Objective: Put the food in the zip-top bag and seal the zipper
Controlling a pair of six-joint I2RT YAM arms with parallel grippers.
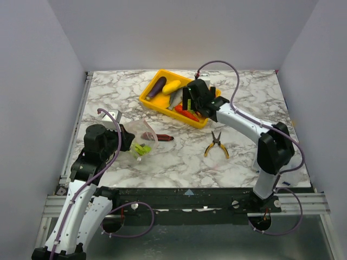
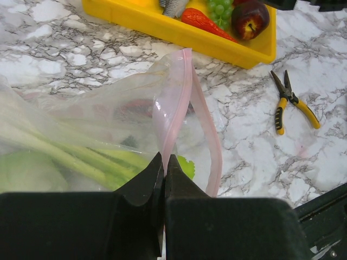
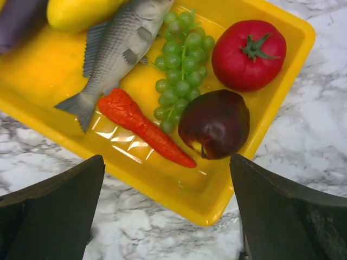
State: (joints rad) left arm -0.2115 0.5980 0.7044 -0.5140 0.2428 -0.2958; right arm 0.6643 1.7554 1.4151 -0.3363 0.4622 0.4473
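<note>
My left gripper (image 2: 165,160) is shut on the pink zipper (image 2: 176,100) at the mouth of the clear zip-top bag (image 2: 103,116), which is held up over the left of the table (image 1: 140,138). A leek (image 2: 70,154) and lettuce (image 2: 24,170) show through the plastic. My right gripper (image 3: 167,162) hangs wide open over the near edge of the yellow tray (image 3: 217,200), holding nothing. In the tray lie a fish (image 3: 116,49), green grapes (image 3: 181,59), a tomato (image 3: 248,54), a dark red round piece (image 3: 216,123), a chili (image 3: 143,127), a squash (image 3: 76,12) and an eggplant (image 3: 16,19).
Yellow-handled pliers (image 1: 217,145) lie on the marble in front of the tray. A red-and-black pocket knife (image 1: 164,137) lies just right of the bag. White walls close in the table.
</note>
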